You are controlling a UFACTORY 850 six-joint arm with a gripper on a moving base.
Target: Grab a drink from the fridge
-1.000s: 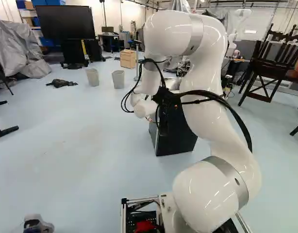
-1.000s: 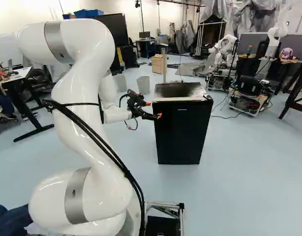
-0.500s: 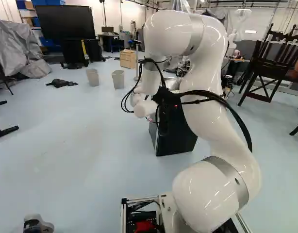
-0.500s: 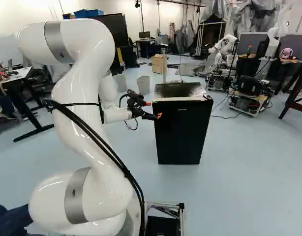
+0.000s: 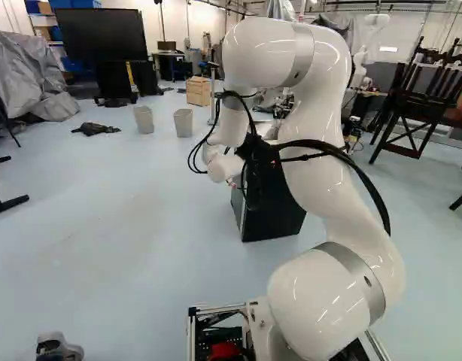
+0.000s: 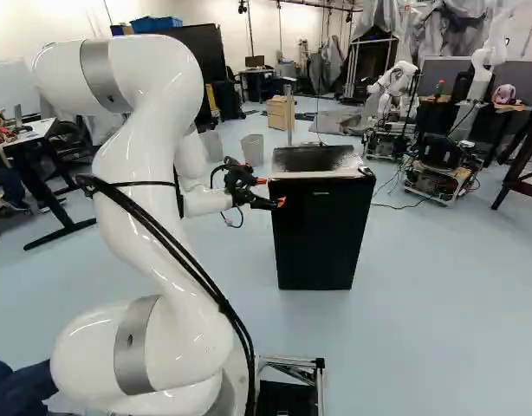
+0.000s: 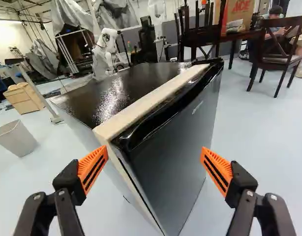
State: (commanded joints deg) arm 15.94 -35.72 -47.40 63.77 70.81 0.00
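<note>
The gripper (image 6: 270, 192) is at the left edge of the fridge in the right base view, near the top of its door. The small black fridge (image 6: 318, 230) stands upright on the floor, its door shut. In the wrist view the gripper (image 7: 154, 169) is open, its orange pads wide apart with nothing gripped. The fridge door's front (image 7: 178, 147) and its near top corner lie ahead of and between the fingers; contact cannot be made out. In the left base view the arm partly covers the fridge (image 5: 272, 207). No drink shows.
Two grey bins (image 5: 183, 122) and a wooden cabinet (image 6: 278, 113) stand beyond the fridge. Another robot (image 6: 394, 87) is farther back on the right. Dark chairs (image 5: 415, 113) stand at the right of the left base view. A desk (image 6: 28, 134) is at the left of the right base view.
The gripper has shifted very slightly by the fridge's edge in the right base view. The base and the fridge have not moved.
</note>
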